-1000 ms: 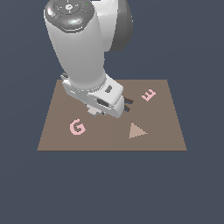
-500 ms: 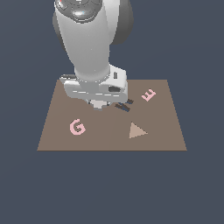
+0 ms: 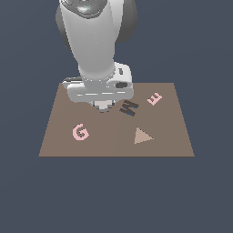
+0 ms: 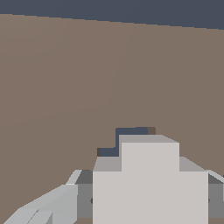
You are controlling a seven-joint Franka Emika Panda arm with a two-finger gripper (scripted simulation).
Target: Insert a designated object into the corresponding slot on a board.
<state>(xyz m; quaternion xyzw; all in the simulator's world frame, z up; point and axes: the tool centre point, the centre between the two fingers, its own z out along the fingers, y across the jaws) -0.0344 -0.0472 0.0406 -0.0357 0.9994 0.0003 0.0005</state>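
Observation:
The brown board (image 3: 109,143) lies flat under the arm. My gripper (image 3: 103,107) hangs low over the board's middle, between the pink G (image 3: 80,132) and the dark W-shaped cutout (image 3: 129,108). In the wrist view the light-grey designated object (image 4: 148,175) fills the foreground with a stepped, lobed outline. A grey finger (image 4: 48,205) shows on each side of it, and the gripper (image 4: 148,203) is shut on it. Just beyond its edge a dark piece of the slot (image 4: 127,139) shows in the board (image 4: 65,78). The object covers the rest of the slot. In the exterior view the object shows just below the hand.
A pink E (image 3: 154,98) lies toward the board's far corner on the exterior view's right. A tan triangle (image 3: 143,136) sits near the front. The arm's bulky grey links (image 3: 93,41) tower over the board's back half.
The hand has turned at the wrist, uncovering the W-shaped cutout. It still sits over the board's middle.

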